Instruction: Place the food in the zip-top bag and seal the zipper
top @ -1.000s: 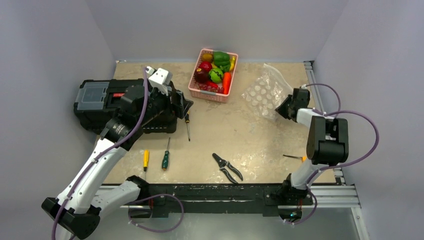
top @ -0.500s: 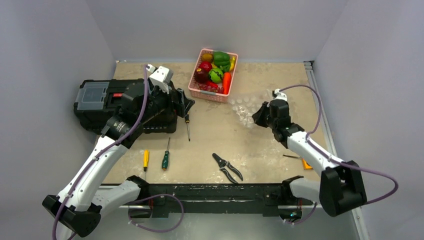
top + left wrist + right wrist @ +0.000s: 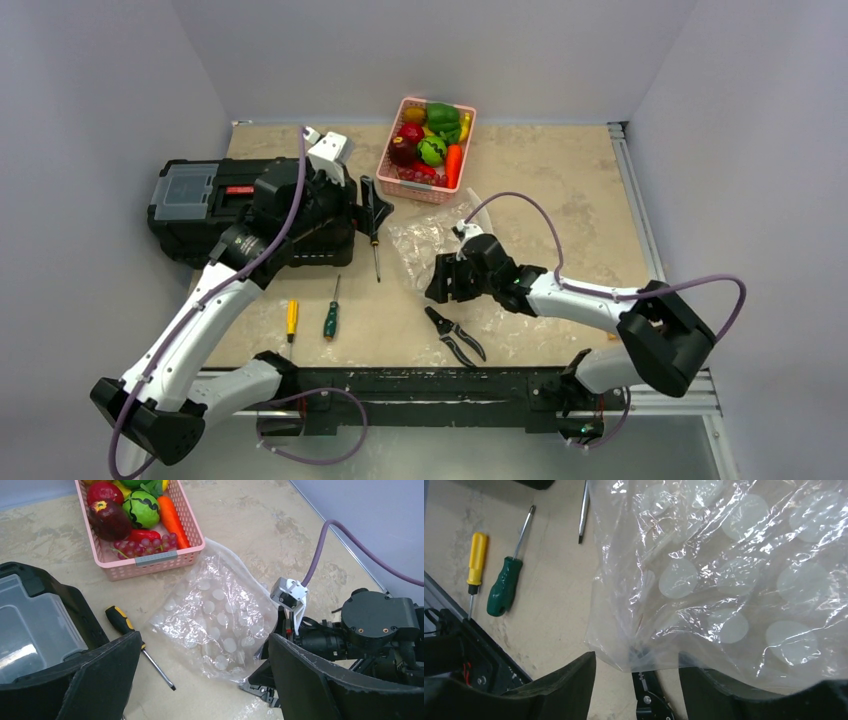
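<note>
Nearest me, the pliers [image 3: 455,335] lay on the table [image 3: 560,200]. Just beyond them my right gripper [image 3: 636,666] was partly open at the near edge of the zip-top bag [image 3: 420,238], the crinkled plastic loose between its fingers, not pinched. The bag lay flat mid-table. Farther left, the left gripper [image 3: 204,647] hung wide open and empty. The food [image 3: 428,145] sat in the pink basket [image 3: 412,188] at the far edge.

Food [image 3: 432,150] lies in the basket [image 3: 415,189] at twelve o'clock on the counter [image 3: 570,190]; zip-top bag [image 3: 425,240] central, cutters [image 3: 455,337] at its six, toolbox [image 3: 190,200] at nine.
</note>
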Available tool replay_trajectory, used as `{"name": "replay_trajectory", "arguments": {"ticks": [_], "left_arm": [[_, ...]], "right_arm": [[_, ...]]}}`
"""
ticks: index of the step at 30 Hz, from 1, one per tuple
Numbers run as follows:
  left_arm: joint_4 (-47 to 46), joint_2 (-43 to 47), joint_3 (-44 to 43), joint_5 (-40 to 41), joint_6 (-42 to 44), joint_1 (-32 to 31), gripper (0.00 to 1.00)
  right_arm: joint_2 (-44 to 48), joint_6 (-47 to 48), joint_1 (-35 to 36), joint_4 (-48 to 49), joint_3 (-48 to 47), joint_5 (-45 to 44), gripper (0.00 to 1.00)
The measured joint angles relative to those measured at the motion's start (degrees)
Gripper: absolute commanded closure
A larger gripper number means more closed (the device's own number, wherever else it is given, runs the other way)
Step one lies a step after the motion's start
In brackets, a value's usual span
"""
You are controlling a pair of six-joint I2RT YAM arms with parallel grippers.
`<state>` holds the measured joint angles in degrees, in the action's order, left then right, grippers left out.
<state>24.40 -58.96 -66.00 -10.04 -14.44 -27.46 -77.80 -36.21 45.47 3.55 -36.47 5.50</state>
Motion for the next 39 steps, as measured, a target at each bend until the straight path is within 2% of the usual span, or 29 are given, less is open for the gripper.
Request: {"name": "replay_trajectory", "arguments": {"ticks": [4,9,13,16,20,24,28,32,36,39], "left_arm": [[0.68,-0.61,-0.39,0.02,0.02,-0.11,0.03],[0.98,-0.81,-0.44,0.00,0.00,-0.44,0.03],[0.98,-1.05,-0.46,-0.02,0.00,-0.48,0.03],[0.98,-1.33,-0.55,-0.04,0.00,-0.48,0.03],[0.98,-1.86,-0.55,-0.15,0.00,-0.48,0.03],[1.01,-2.21,-0.55,-0.22,0.00,-0.57,0.03],[1.01,-2.32,-0.55,-0.26,0.00,-0.85,0.03],[1.03,-2.78,-0.66,-0.31,0.00,-0.87,0.03],[1.01,-3.98,-1.11,-0.96,-0.02,-0.87,0.03],[1.03,-4.55,-1.18,-1.68,-0.07,-0.87,0.03]], "right_arm": [[-0.13,1.16,0.22,-2.36,-1.49,1.01,0.26],[8.07,4.07,-1.57,-6.60,-4.02,-0.46,0.24],[12.68,5.46,-10.16,-6.71,-5.64,0.09,0.24],[12.13,5.86,-16.94,-6.01,-5.66,0.24,0.20],[7.58,6.19,-24.70,-2.14,-5.66,3.41,0.21],[-1.22,5.01,-32.65,4.72,-5.73,8.85,0.21],[-13.40,2.03,-38.36,12.83,-6.29,16.35,0.28],[-22.82,-1.55,-40.81,20.94,-6.58,24.46,0.38],[-28.02,-3.52,-41.05,26.08,-8.20,30.84,0.44],[-29.11,-4.87,-40.98,30.29,-8.33,34.40,0.56]]}}
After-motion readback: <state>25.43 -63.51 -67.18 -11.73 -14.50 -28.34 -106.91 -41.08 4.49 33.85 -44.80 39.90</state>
